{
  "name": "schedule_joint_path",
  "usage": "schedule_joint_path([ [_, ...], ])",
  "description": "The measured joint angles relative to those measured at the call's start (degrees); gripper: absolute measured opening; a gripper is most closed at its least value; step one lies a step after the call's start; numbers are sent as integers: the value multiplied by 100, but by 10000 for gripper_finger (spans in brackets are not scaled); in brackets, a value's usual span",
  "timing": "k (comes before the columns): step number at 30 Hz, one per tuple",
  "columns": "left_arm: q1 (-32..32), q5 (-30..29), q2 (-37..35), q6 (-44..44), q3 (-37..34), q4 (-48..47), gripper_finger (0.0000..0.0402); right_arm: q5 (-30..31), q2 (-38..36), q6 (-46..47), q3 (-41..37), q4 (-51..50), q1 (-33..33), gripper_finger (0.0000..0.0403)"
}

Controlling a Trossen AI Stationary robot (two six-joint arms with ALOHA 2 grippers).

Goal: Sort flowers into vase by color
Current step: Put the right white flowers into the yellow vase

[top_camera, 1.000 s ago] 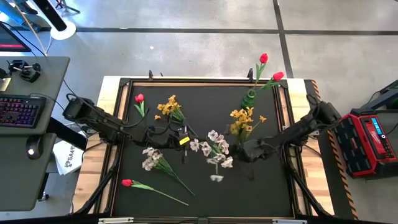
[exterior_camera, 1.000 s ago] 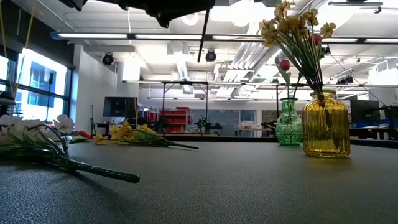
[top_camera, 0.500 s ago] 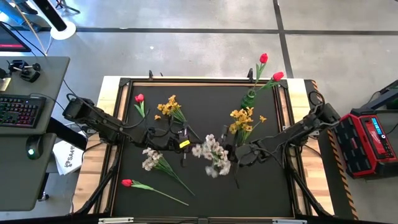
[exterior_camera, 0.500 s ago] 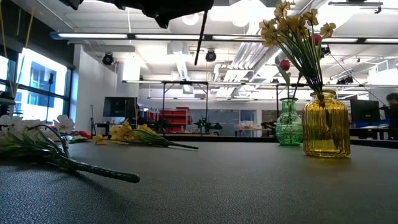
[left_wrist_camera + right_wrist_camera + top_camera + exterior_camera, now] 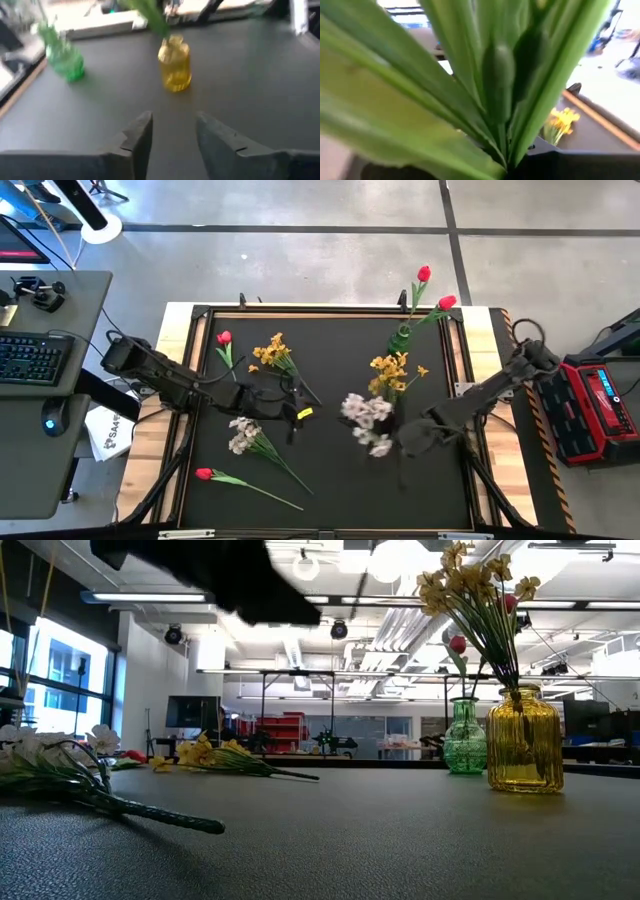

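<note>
Right gripper [image 5: 405, 438] is clamping the stem of the white spray [image 5: 366, 420], carrying it in the air just in front of the yellow vase [image 5: 392, 388]. Left gripper [image 5: 172, 142] is sitting near table centre with jaws apart, holding nothing.

Step in hand, as I read it: taking the white spray to a vase. No white or empty vase is showing in any view, so I can't tell the target. Advice: be keeping the stem vertical before lowering, and be clearing the yellow blossoms already standing in that vase. The green vase [image 5: 401, 340] is holding 2 red buds.

Spray is looking like a loose cluster of pale blossoms with long green leaves filling the right wrist view. Another white spray [image 5: 243, 433] and 1 red tulip [image 5: 205, 474] are lying on the mat front-left; 1 red bud [image 5: 224, 338] and a yellow cluster [image 5: 272, 352] are lying back-left.
</note>
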Motion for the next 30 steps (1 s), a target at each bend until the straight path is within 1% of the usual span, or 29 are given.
schedule_joint_path([
  [2,11,-148,-20,-208,-2,-283,151,-33,-281,565,0,-564,186,2],
  [4,4,-439,-109,-347,-21,-639,157,-51,-525,1254,0,-1257,381,2],
  [8,-65,-1060,-424,-359,-214,-751,156,148,-915,2464,0,-2571,740,1],
  [11,-128,-1300,-842,-405,-233,-1053,152,264,-1173,3031,0,-3245,956,1],
  [15,-243,-1519,-1363,-304,-237,-1535,150,440,-1452,3377,0,-3949,1121,1],
  [19,-365,-1591,-2032,-100,-240,-1876,150,631,-1763,3695,0,-4735,1101,0],
  [22,-457,-1604,-2550,-10,-240,-2076,150,994,-1840,3820,0,-5264,1081,0],
  [24,-501,-1604,-2873,-13,-237,-2143,150,1149,-1848,3870,0,-5466,992,0],
  [26,-546,-1606,-3155,-55,-236,-2336,149,1127,-1816,3868,0,-5497,872,0],
  [30,-628,-1606,-3423,-311,-236,-2630,149,1106,-1597,3748,0,-5509,665,0],
])
